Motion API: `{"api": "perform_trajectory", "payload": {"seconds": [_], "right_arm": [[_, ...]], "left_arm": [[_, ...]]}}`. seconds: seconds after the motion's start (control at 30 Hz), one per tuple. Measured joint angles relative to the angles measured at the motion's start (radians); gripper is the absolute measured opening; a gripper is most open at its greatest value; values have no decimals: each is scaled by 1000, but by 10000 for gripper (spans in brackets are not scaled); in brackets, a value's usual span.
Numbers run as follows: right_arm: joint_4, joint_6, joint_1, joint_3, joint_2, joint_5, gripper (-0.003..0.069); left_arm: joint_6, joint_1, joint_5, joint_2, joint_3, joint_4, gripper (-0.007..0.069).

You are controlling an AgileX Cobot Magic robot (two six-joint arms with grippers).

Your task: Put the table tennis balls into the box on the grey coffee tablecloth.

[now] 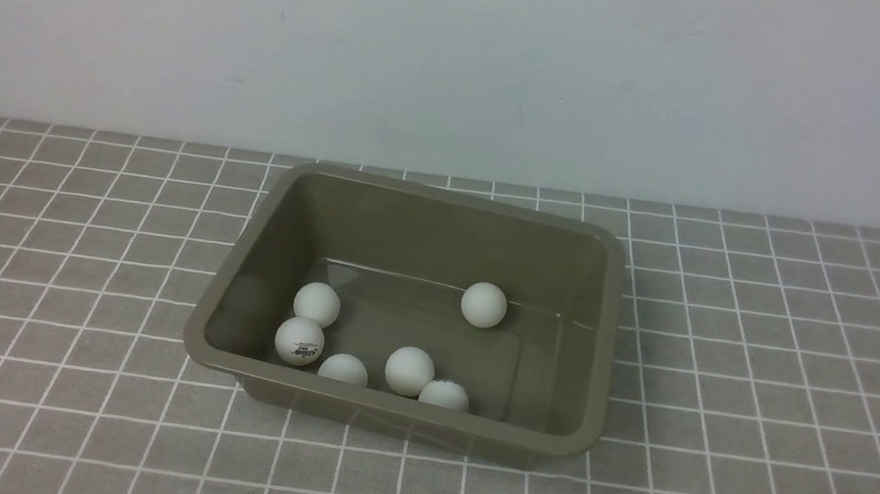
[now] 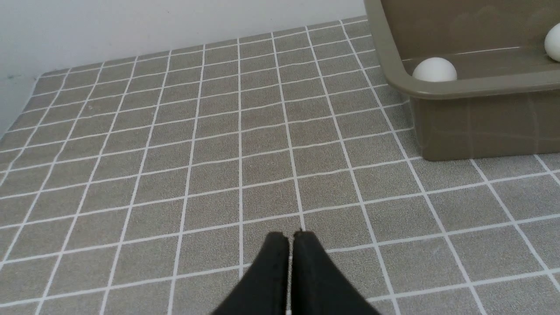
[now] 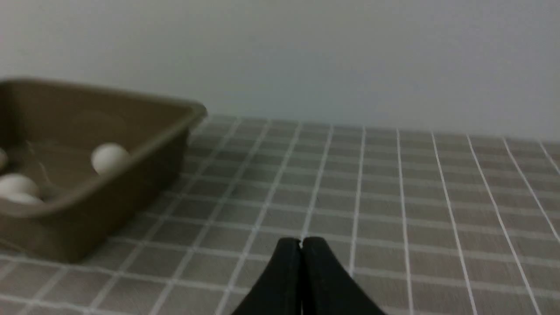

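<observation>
All six balls (image 1: pixel 409 370) lie inside the box (image 1: pixel 606 331), so both claws, left (image 2: pixel 291 238) and right (image 3: pixel 301 243), rest closed and empty beside it.

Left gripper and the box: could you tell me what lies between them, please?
Only bare grey coffee tablecloth. The left wrist view shows the shut left gripper apart from the box, with nothing on the cloth between them.
</observation>
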Motion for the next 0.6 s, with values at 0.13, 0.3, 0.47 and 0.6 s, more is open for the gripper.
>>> {"api": "perform_trajectory", "payload": {"seconds": [0.13, 0.3, 0.47, 0.6], "right_arm": [[-3, 0, -67, 25, 1, 3, -15], [-3, 0, -73, 26, 1, 1, -15], [-3, 0, -73, 27, 1, -2, -15], [-3, 0, -73, 26, 1, -2, -15]], "left_arm": [[0, 0, 2, 0, 0, 0, -5], [0, 0, 2, 0, 0, 0, -5], [0, 0, 2, 0, 0, 0, -5], [0, 0, 2, 0, 0, 0, -5]]}}
